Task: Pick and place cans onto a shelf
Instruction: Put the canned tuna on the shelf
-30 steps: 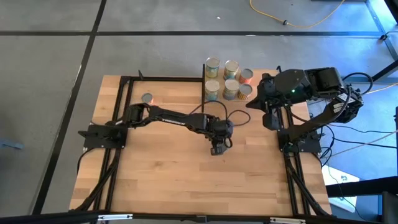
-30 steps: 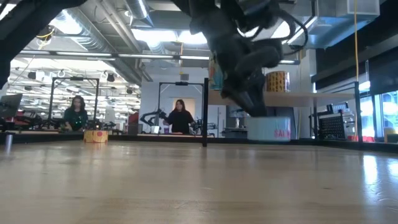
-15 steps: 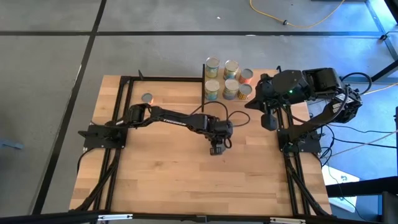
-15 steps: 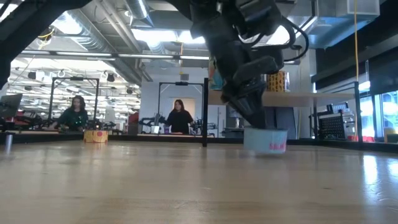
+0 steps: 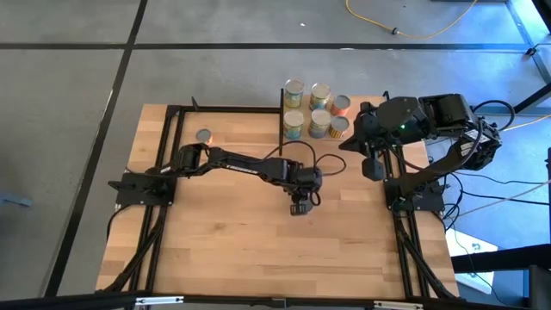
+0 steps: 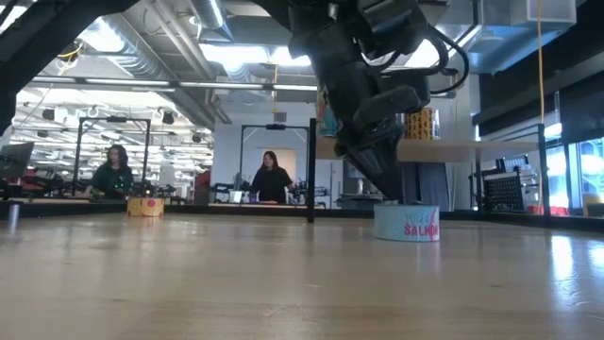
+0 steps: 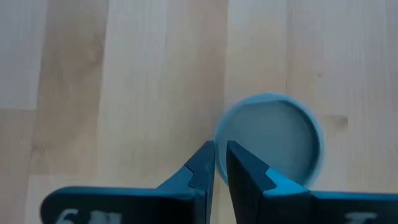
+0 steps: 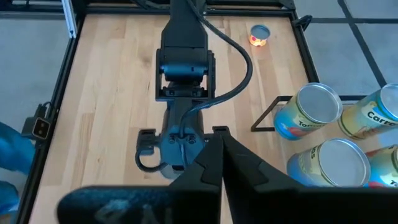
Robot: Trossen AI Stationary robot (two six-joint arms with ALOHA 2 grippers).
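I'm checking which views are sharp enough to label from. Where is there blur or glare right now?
Left wrist view: the can beside the shut left gripper has a soft, smeared rim. Low view: the near tabletop is out of focus, bright ceiling lights glare, and the salmon can label is only partly readable. High view: evenly lit and crisp over the shelf. Right wrist view: sharp, with the right gripper fingers dark.

The left hand [image 5: 299, 207] hides the salmon can [image 6: 407, 223] from above; its label blurs.
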